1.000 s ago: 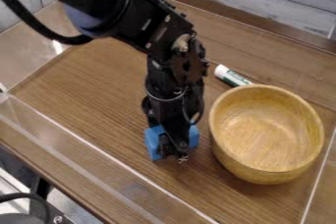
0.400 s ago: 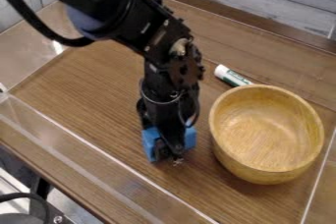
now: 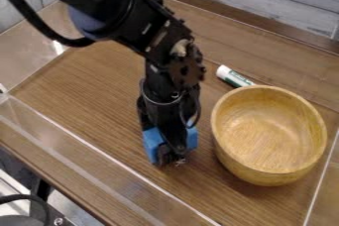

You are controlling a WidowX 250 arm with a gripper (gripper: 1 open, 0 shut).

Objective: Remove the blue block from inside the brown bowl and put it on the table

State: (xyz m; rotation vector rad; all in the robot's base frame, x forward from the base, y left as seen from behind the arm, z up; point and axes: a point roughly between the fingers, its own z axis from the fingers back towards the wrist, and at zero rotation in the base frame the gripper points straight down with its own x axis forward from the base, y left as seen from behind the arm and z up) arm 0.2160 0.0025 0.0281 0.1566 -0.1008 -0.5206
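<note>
Little has shifted across the second: the arm has settled slightly lower and left over the same spot, and the jaws, which were at the block at the earlier frame, look much the same.

Only one view is supplied, looking down across the table [image 3: 93,81] from its near corner. The gripper [image 3: 167,151] is pointed almost straight down, just left of centre and low in the picture. The blue block [image 3: 162,142] is seen between the spread fingers, resting on the wood, with blue showing on both sides of the black fingertips. Whether the pads are touching its faces cannot be told at this size. The brown bowl [image 3: 271,135] stands empty at about three o'clock from the gripper, close by but apart from the block. A small white-and-green tube [image 3: 236,75] lies at about one o'clock, beyond the bowl's far rim.

Judged from this, the block is already placed outside the bowl. The relation that matters next is vertical: the block lies directly beneath the tool, so a straight lift is called for, since any sideways drag could knock it toward the bowl.
</note>
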